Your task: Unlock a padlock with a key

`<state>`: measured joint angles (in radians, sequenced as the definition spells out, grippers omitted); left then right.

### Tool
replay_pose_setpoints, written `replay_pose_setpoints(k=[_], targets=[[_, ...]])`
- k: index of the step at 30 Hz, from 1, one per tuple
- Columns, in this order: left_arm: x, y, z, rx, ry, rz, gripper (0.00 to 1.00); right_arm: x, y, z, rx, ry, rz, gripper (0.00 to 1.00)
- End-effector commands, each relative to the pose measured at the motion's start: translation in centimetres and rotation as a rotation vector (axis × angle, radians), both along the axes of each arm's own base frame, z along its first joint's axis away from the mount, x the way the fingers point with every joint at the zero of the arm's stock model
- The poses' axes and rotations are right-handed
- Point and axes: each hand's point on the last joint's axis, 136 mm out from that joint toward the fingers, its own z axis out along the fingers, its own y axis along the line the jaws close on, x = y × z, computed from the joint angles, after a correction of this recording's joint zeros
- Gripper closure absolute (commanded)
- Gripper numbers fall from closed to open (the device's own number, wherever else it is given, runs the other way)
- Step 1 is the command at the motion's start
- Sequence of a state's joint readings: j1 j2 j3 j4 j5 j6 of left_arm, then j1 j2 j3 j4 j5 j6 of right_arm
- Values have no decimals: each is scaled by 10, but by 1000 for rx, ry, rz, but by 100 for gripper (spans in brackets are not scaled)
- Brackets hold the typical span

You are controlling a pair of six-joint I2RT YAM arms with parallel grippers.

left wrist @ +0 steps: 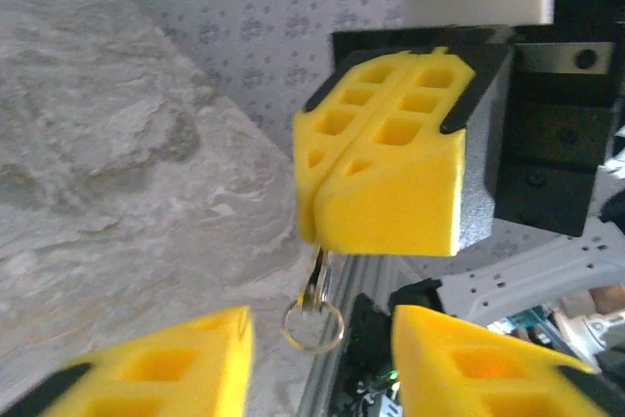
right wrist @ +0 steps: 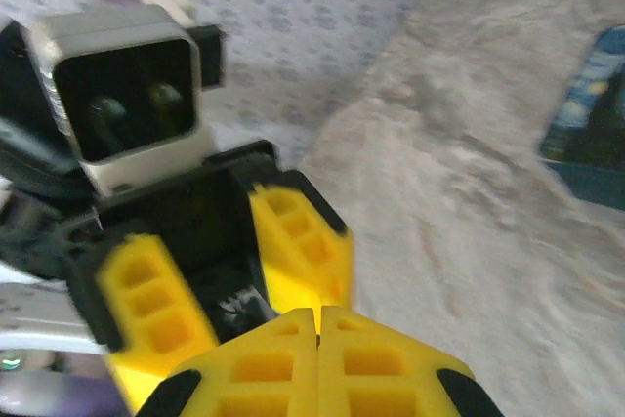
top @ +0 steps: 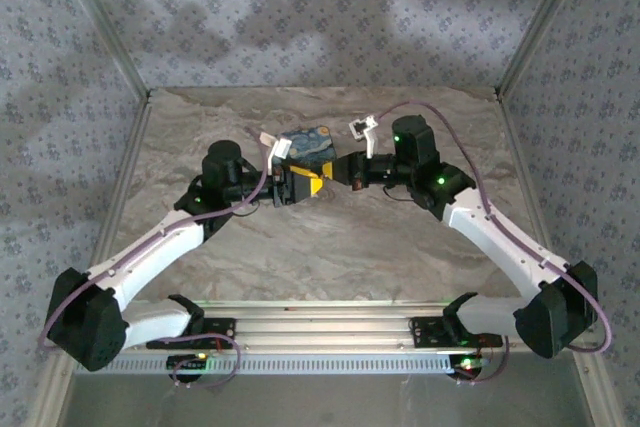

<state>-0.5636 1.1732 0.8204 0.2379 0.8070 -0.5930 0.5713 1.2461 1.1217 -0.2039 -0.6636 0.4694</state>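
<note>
Key [left wrist: 318, 275]: pinched in my clenched right gripper [left wrist: 327, 192], head and ring hanging below the pads. My left gripper [left wrist: 320, 363]: fingers spread, empty, facing it tip to tip, near the blue box [top: 308, 139].

I'm looking at a table [top: 340, 257] with a marbled top, beige veined with grey and slightly glossy. One thing lies directly on it: a blue box [top: 308, 143] with a yellow swirl painting, resting flat at the far middle of the top. Along the near edge runs a ribbed metal rail [top: 320, 325] — pale and straight, spanning most of the table's width.
</note>
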Motion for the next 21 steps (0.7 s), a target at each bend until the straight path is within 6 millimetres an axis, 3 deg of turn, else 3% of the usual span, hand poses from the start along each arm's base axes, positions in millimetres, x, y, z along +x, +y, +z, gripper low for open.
replay_pose_setpoints(k=[1,3,5,12,20,21], targets=[[11,17,4,67,-58,100,50,3,-22,-13,-367,-177,-70,100],[16,25,0,87,-61,148,49,2,-28,-26,-523,-190,-60,100],[19,30,-1,90,-72,182,48,-1,-24,-28,-551,-194,-38,100],[17,25,11,19,-105,157,48,-9,-1,-13,-356,-199,7,100],[3,15,26,-60,-138,59,49,3,-7,22,-84,-171,-39,100],[3,13,26,-66,-133,50,50,3,-9,16,-77,-152,-41,100]])
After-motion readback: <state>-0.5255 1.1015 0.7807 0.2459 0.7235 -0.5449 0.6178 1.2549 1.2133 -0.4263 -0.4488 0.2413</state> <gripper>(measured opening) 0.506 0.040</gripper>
